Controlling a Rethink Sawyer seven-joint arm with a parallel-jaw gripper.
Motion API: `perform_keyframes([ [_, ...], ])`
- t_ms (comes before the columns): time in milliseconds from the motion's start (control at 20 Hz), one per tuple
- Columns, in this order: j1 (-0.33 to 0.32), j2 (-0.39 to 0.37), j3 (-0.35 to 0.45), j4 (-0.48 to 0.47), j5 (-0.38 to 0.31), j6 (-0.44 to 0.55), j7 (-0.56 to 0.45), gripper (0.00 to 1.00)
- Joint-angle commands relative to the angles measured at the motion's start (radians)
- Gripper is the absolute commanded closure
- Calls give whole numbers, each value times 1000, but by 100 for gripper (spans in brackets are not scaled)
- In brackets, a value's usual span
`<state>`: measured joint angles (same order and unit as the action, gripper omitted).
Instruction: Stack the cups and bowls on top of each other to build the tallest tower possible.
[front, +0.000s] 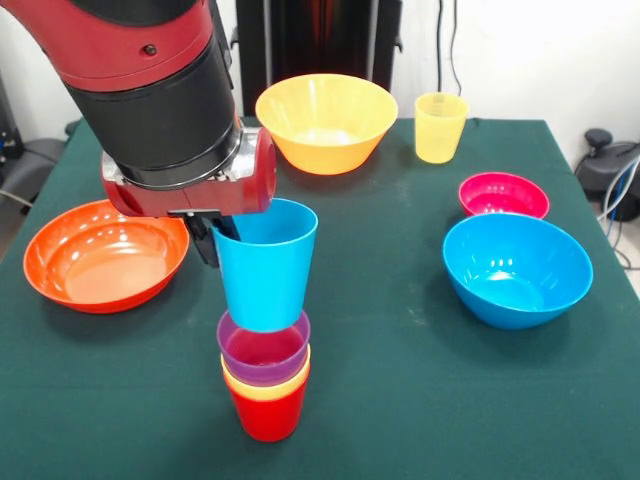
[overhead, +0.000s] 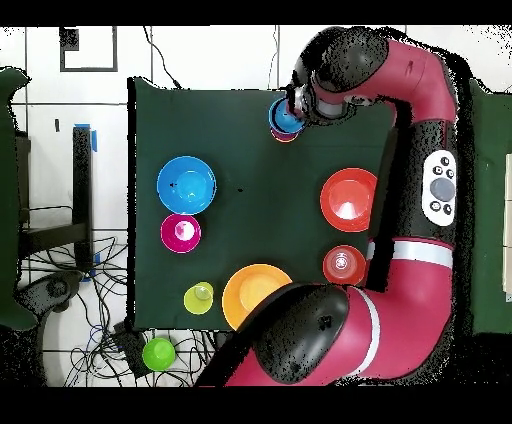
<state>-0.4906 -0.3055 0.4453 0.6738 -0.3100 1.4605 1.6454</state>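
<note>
Front view: red/black arm is coming down from upper left, claw (front: 215, 240) mostly hidden behind the wrist. One dark finger (front: 204, 245) is showing at the rim of the blue cup (front: 264, 265), left side; looks like the claw is pinching that rim and holding the cup, though the 2nd finger is hidden inside or behind it. Blue cup is hanging upright w/ its base hovering just above the mouth of the tower (front: 265, 385), lower centre: red cup (front: 266, 413) at bottom, yellow-orange cup (front: 266, 385) nested in it, purple cup (front: 264, 350) on top.

Rest on the green tabletop (front: 400, 400):
- wide orange bowl (front: 105, 255) at left, just beside the arm
- lg yellow-orange bowl (front: 326, 122) top centre
- pale yellow cup (front: 440, 127) top right, near that bowl
- magenta-pink bowl (front: 503, 195) right, lg blue bowl (front: 517, 268) just below it, close together

Overhead: claw and blue cup (overhead: 285, 117) are sitting at the frame's upper centre, near the tabletop edge, well apart from the bowls. A small orange bowl (overhead: 343, 265) is lying lower right, next to the arm.
</note>
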Motion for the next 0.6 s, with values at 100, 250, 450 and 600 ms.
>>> perform_keyframes([
  [100,-6,-1,32,126,-71,-103,-350,100],
  [250,-10,-3,29,145,-73,-132,-349,100],
  [450,-16,5,29,157,-79,-171,-358,100],
  [600,-13,20,32,135,-86,-169,-360,100],
])
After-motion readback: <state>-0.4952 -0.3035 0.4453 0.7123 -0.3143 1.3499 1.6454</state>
